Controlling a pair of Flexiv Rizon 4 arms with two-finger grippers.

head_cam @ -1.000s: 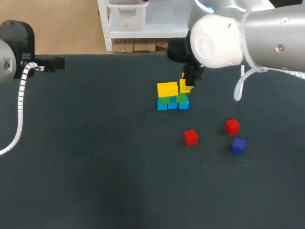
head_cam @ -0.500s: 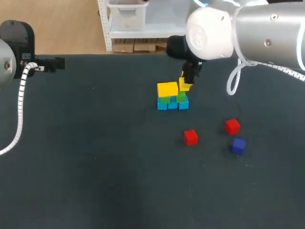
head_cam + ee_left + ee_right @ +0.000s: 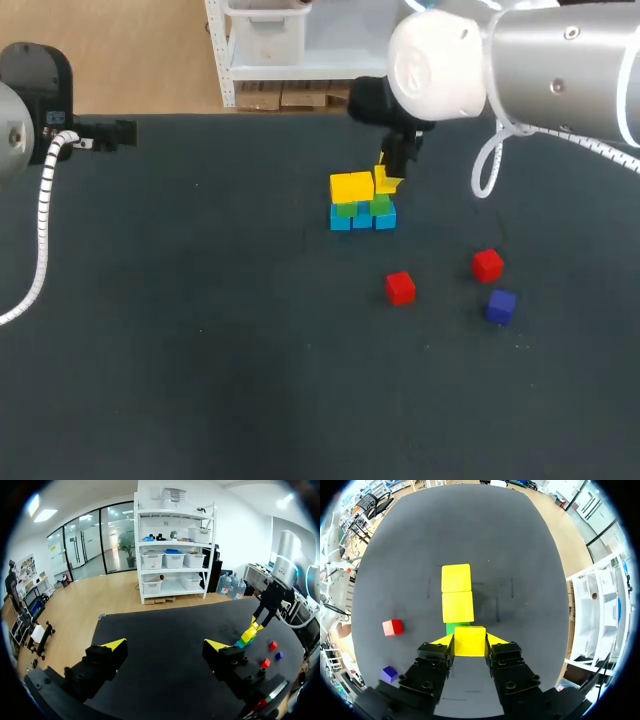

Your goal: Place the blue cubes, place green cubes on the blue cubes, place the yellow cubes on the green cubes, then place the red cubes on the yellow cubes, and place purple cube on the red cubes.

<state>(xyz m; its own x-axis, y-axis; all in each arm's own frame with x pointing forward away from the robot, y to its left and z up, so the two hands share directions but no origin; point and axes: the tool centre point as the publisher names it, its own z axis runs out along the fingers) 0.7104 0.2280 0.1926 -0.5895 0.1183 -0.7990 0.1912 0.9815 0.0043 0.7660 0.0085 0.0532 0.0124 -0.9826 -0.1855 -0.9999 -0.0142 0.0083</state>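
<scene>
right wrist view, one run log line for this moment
right pincer: shut on yellow cube | cube: over green cube, beside two placed yellow cubes | left pincer: open | loose: two red cubes, purple cube

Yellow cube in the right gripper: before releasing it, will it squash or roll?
Probably rigid: the yellow cube shows square edges in the right gripper. Flat faces suggest no rolling. Off-centre on the green cube, it might topple.

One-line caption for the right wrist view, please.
Right gripper holds a yellow cube just above a green cube, next to two yellow cubes already on the stack.
</scene>
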